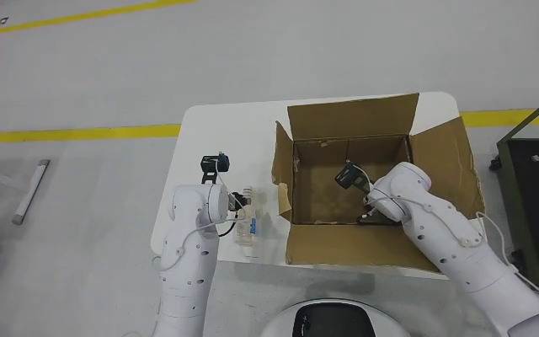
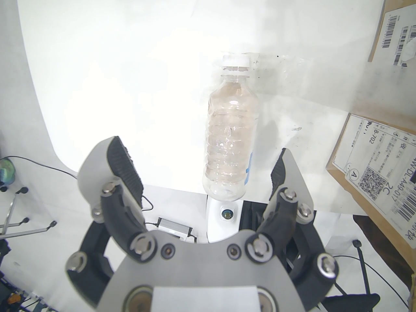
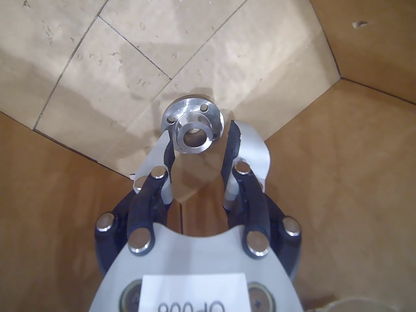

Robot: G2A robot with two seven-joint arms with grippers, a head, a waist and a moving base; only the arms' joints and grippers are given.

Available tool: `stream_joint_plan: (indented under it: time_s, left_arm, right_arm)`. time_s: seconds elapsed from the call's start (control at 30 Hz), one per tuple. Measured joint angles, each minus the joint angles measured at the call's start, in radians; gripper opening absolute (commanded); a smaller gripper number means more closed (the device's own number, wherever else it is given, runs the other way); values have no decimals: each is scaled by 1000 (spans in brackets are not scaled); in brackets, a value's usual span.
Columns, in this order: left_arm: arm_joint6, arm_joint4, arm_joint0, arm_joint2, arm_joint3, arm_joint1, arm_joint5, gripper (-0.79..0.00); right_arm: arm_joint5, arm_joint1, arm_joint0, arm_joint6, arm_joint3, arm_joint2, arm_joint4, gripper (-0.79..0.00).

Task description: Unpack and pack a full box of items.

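The open cardboard box (image 1: 434, 156) stands on the right half of the white table (image 1: 219, 122). A clear plastic bottle (image 2: 230, 137) with a white cap lies on the table to the left of the box (image 2: 373, 170), also seen from above as the bottle (image 1: 245, 229). My left gripper (image 2: 199, 150) hovers by the bottle's cap end, open, with nothing between its fingers. Deep in a corner of the box, a metal flange (image 3: 193, 128) rests on the box floor (image 3: 130, 33). My right gripper (image 3: 200, 137) straddles it, open, one pad close to the hub and a small gap on the other side.
The box flaps are folded outward; the left flap (image 1: 282, 156) stands close to the bottle. The table's front edge lies just behind the bottle's base. A dark cabinet (image 1: 520, 194) stands to the right of the table.
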Motion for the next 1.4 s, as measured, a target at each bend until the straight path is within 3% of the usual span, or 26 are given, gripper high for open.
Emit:
stream_joint_plan:
  time_s: [0.27,0.5,0.73,0.97,1.1,1.4]
  left_arm:
    - [0,0,0,0,0,0,0,0]
    - [0,0,0,0,0,0,0,0]
    - [0,0,0,0,0,0,0,0]
    - [0,0,0,0,0,0,0,0]
    - [0,0,0,0,0,0,0,0]
    - [0,0,0,0,0,0,0,0]
  right_arm:
    - [-6,-3,-4,-2,1,7,15,-517]
    - [-12,-6,-5,-10,9,9,30,-674]
    - [-15,-13,-4,-23,-8,-3,48,-748]
    - [-16,-18,3,-33,-11,-10,54,-705]
    - [-17,-21,9,-39,-1,-15,54,-557]
    - [-17,-25,19,-35,6,-18,48,-526]
